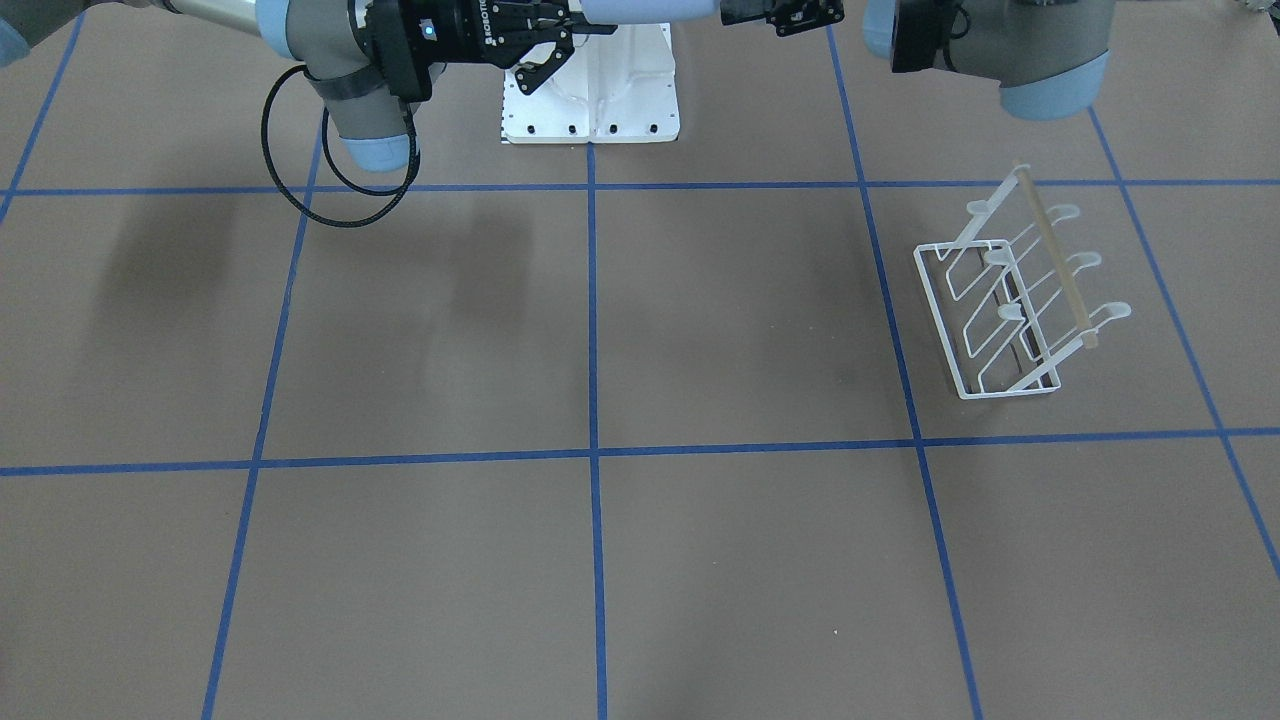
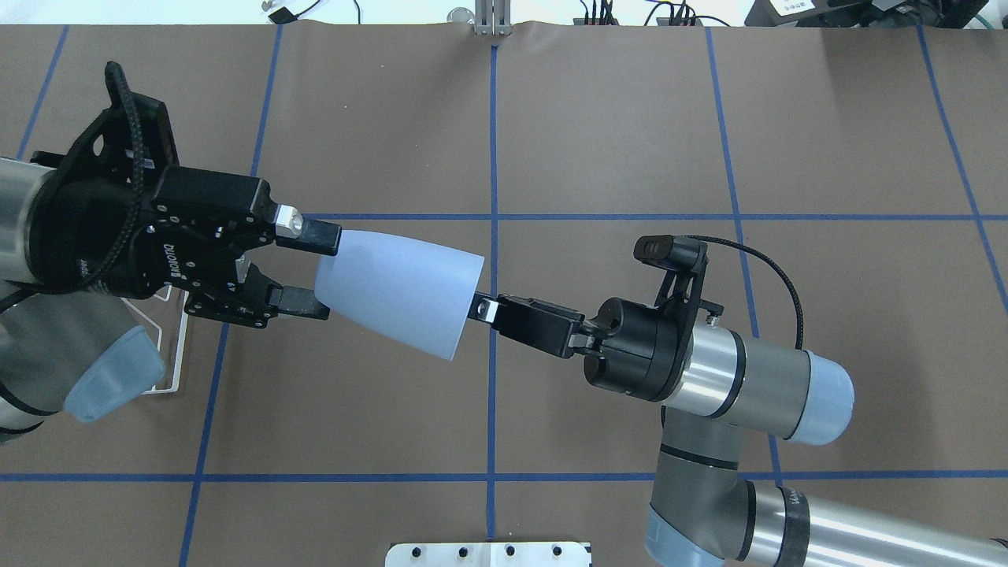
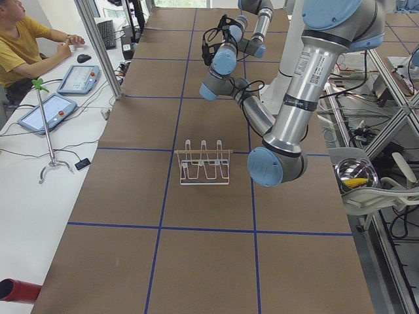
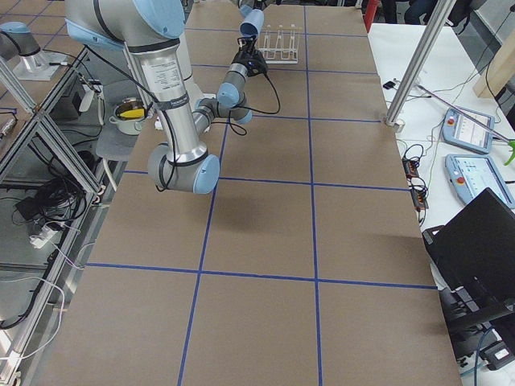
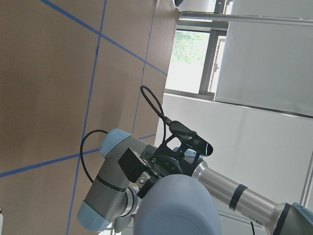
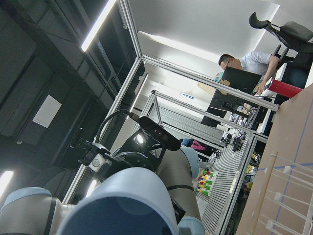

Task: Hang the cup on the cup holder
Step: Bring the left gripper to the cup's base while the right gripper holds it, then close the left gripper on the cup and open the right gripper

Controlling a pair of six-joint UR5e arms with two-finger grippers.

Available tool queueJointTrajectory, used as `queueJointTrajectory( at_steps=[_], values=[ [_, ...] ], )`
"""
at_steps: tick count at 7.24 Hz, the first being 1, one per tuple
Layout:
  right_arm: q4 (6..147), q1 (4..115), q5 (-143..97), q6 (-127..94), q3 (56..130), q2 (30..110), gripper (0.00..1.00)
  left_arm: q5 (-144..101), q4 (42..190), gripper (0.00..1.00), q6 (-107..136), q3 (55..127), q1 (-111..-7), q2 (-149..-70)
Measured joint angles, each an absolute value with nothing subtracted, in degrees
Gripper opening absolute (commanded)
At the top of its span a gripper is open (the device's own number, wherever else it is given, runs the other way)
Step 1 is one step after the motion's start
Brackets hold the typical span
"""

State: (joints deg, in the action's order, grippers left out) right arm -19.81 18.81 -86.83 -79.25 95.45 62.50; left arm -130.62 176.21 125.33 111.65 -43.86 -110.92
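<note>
The pale blue cup (image 2: pixel 402 291) hangs in the air, lying sideways between my two grippers. My left gripper (image 2: pixel 323 272) is wide open around its narrow base, one finger on each side. My right gripper (image 2: pixel 482 309) is seen edge-on at the wide rim and looks shut on the rim wall. In the front view the cup (image 1: pixel 625 10) sits at the top edge. The white wire cup holder (image 1: pixel 1010 290) with its wooden rod stands on the table on my left side. In the overhead view only a corner of it (image 2: pixel 177 346) shows under the left arm.
The white robot base plate (image 1: pixel 590 90) sits at the table's near edge. Blue tape lines grid the brown table. A seated operator (image 3: pixel 23 46) and tablets (image 3: pixel 49 111) are at a side table. A metal bowl (image 3: pixel 353 173) sits on a shelf beside the robot.
</note>
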Motion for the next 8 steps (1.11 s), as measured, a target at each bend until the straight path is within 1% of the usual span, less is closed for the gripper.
queueJointTrajectory(
  at_steps=[1,4,5,6,7,8],
  values=[
    [-19.74,18.55,-86.65,-78.97,95.45,62.39,0.0,-130.59,176.22,0.87,125.31,111.63,-43.75,-110.92],
    [-19.69,17.17,-85.49,-77.33,95.37,62.32,0.0,-130.44,176.24,0.82,125.19,111.62,-43.61,-110.94],
    [-19.67,16.79,-85.13,-77.17,95.37,62.29,0.0,-130.43,176.3,0.77,125.15,111.59,-43.6,-110.98],
    [-19.64,16.56,-84.89,-77.11,95.38,62.2,0.0,-130.44,176.46,0.62,125.1,111.56,-43.6,-110.99],
    [-19.62,16.41,-84.73,-77.09,95.41,62.1,0.05,-130.43,177.18,0.37,125.08,111.35,-43.59,-110.98],
    [-19.6,16.33,-84.68,-77.08,95.43,62.02,0.49,-130.43,178.54,0.1,124.98,110.9,-43.6,-110.94]
  ],
)
